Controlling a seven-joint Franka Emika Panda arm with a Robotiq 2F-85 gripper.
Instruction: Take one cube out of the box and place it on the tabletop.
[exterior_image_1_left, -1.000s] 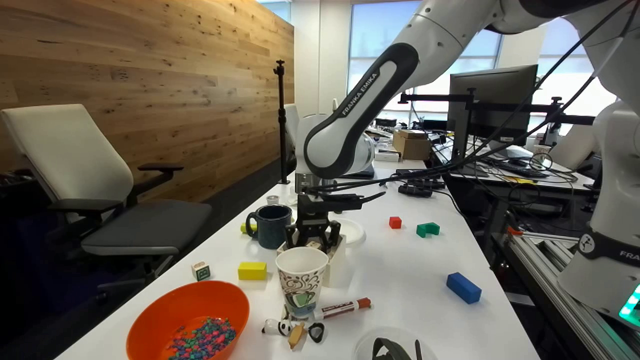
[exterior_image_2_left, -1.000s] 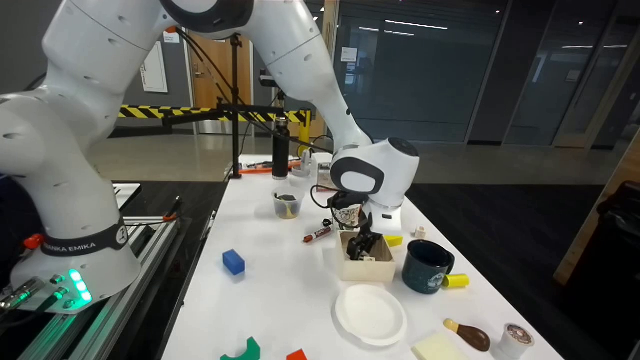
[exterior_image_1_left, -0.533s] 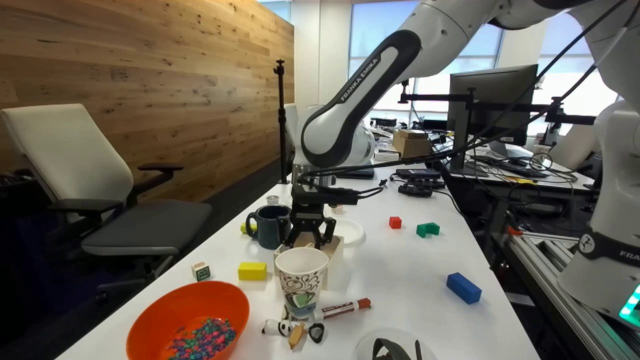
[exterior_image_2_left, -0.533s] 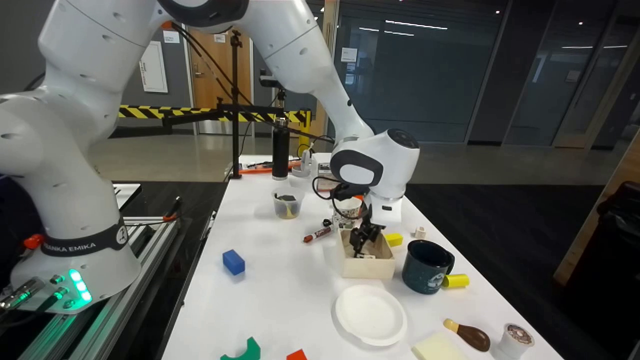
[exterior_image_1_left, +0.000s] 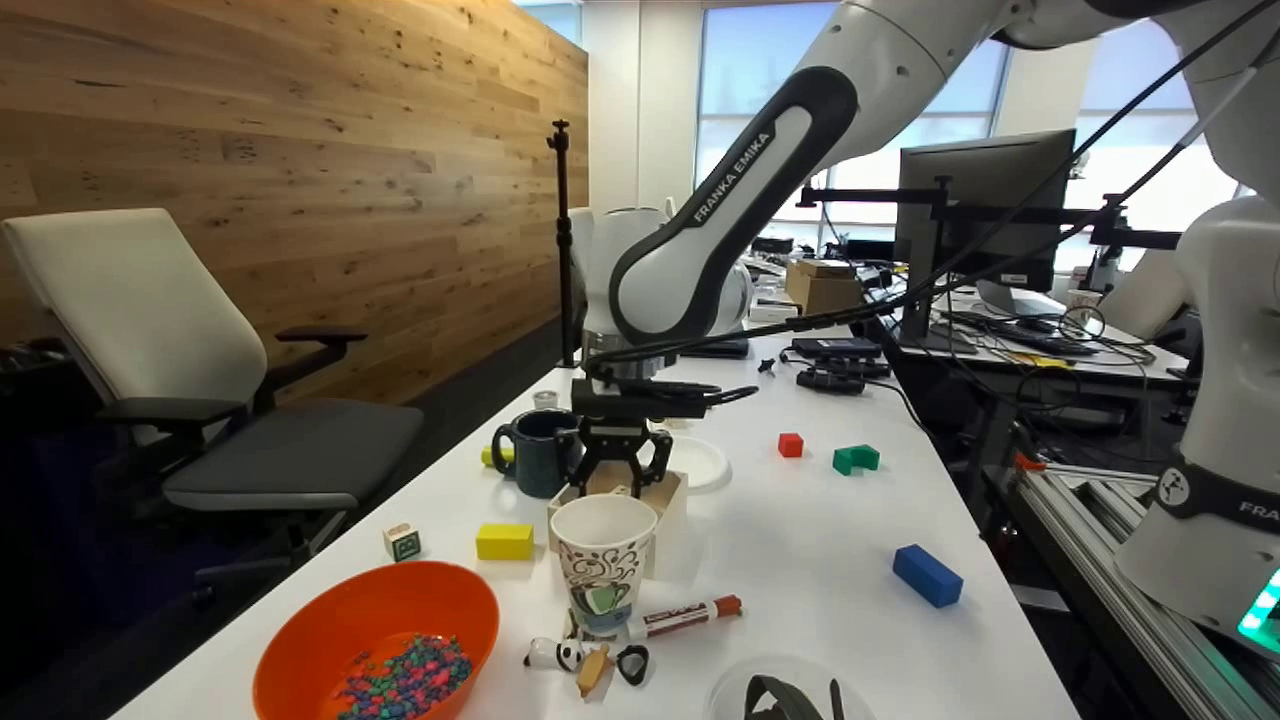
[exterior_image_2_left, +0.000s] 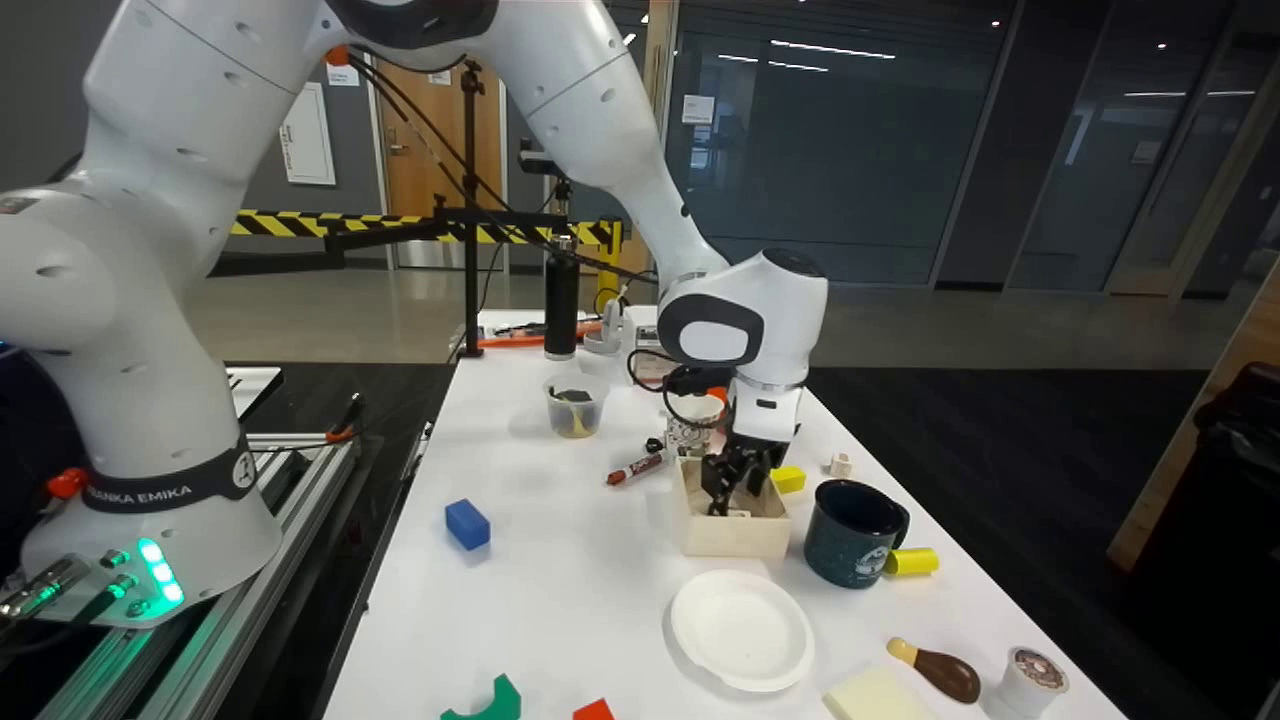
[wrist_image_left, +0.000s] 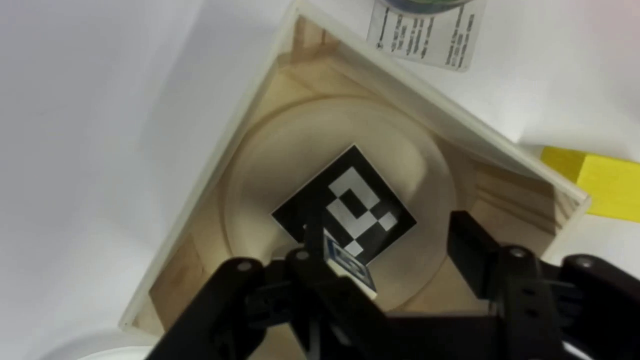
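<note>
The pale wooden box (exterior_image_1_left: 668, 522) stands on the white tabletop (exterior_image_1_left: 800, 560) behind a paper cup; it also shows in an exterior view (exterior_image_2_left: 737, 540) and the wrist view (wrist_image_left: 500, 146). A cube with a blue letter face (wrist_image_left: 350, 267) lies inside the box, beside the left finger in the wrist view and partly hidden by it. My gripper (wrist_image_left: 387, 226) is open, pointing down into the box, with the cube near one finger; I cannot tell if they touch. The gripper also shows in both exterior views (exterior_image_1_left: 615, 482) (exterior_image_2_left: 737, 495). A black-and-white square marker (wrist_image_left: 350, 205) lies on the box floor.
The paper cup (exterior_image_1_left: 605, 560) stands close to the box. A dark mug (exterior_image_2_left: 855, 535), a white plate (exterior_image_2_left: 742, 630) and a yellow block (wrist_image_left: 607, 185) are near it. A marker pen (exterior_image_1_left: 688, 617), an orange bowl (exterior_image_1_left: 375, 640) and a blue block (exterior_image_1_left: 928, 576) lie farther off.
My gripper has risen slightly inside the box, then turned about its vertical axis. The box shifted very slightly in the first half second. The gripper stays open.
</note>
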